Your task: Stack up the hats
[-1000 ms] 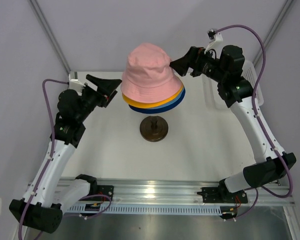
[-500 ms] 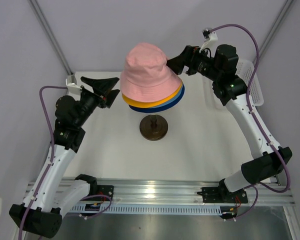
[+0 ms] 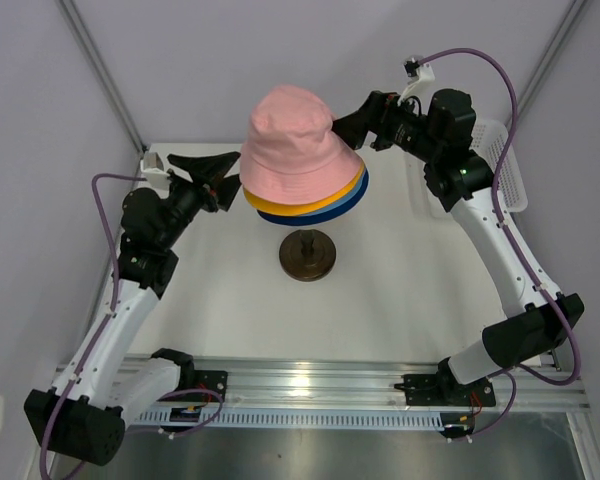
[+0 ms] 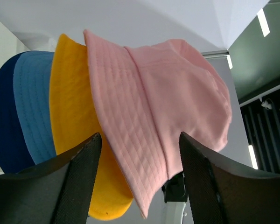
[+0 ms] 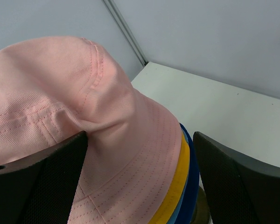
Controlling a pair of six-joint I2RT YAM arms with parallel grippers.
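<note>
The four hats (image 3: 302,160) sit stacked above a dark round base (image 3: 308,256); left gripper (image 4: 139,144) spread, pink brim between its fingers; right gripper (image 5: 140,140) wide, straddling the pink crown; a basket (image 3: 507,160) shows only from above.

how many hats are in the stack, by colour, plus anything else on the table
pink hat: 1
yellow-orange hat: 1
light blue hat: 1
dark blue hat: 1
dark round base under the stack: 1
white mesh basket at the right edge: 1
total: 4 hats, 6 things
</note>
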